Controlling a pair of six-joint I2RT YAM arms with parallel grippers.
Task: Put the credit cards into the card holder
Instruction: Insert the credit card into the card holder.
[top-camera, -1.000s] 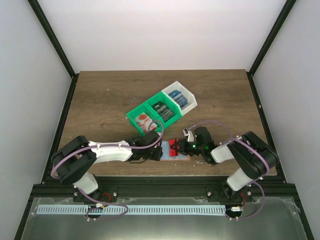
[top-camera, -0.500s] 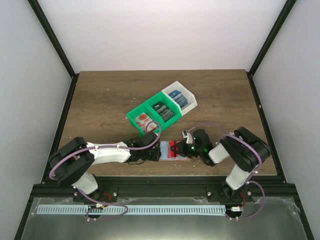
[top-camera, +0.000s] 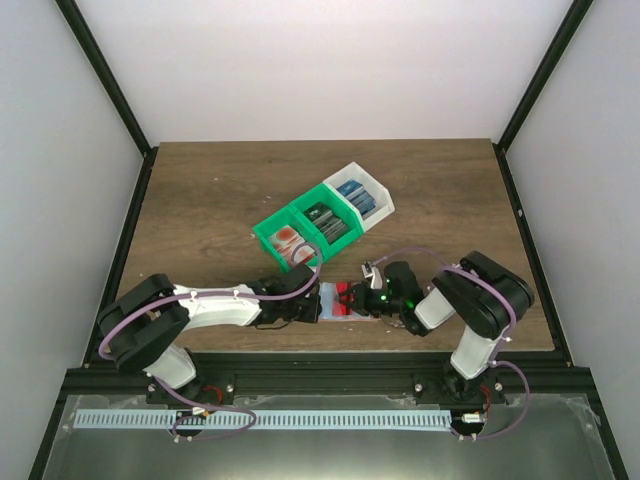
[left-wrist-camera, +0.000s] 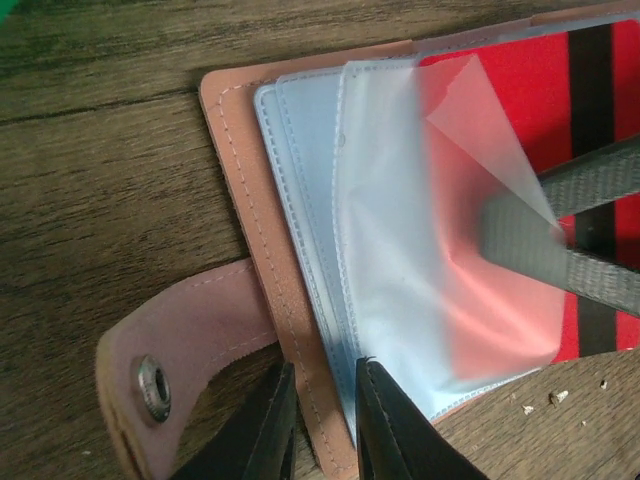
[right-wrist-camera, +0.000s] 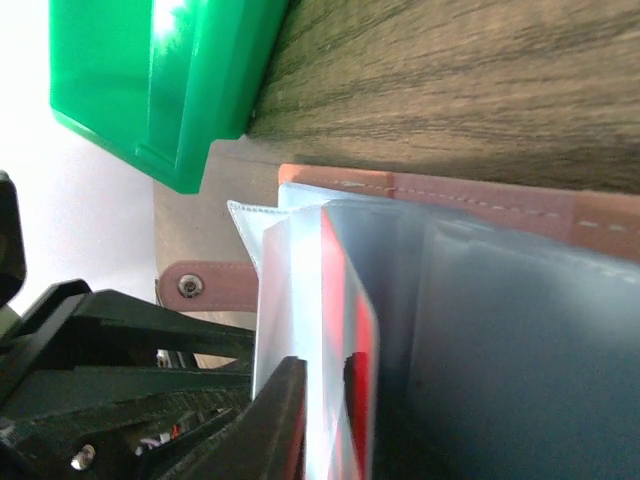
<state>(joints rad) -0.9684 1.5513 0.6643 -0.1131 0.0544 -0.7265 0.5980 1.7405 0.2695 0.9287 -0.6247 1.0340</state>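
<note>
The salmon-orange card holder (top-camera: 338, 301) lies open near the table's front edge, its clear sleeves fanned out. My left gripper (left-wrist-camera: 325, 420) is slightly open over its left leather edge (left-wrist-camera: 285, 300), beside the snap tab (left-wrist-camera: 180, 350). A red credit card (left-wrist-camera: 500, 120) with a black stripe sits partly inside a clear sleeve. My right gripper (right-wrist-camera: 325, 405) is opening around this card (right-wrist-camera: 345, 300), which is edge-on in the sleeve. The right fingers (left-wrist-camera: 585, 225) show over the card in the left wrist view. In the top view the left gripper (top-camera: 312, 303) and right gripper (top-camera: 366, 297) face each other across the holder.
A green bin (top-camera: 262, 232) holds red-and-white cards (top-camera: 289, 240) and dark cards (top-camera: 322, 218). A white bin (top-camera: 381, 192) next to it holds blue cards (top-camera: 356, 192). The green bin's corner (right-wrist-camera: 170, 90) stands just behind the holder. The table's front edge is close.
My right gripper has barely moved at the red card. The left gripper has stayed on the holder's edge.
</note>
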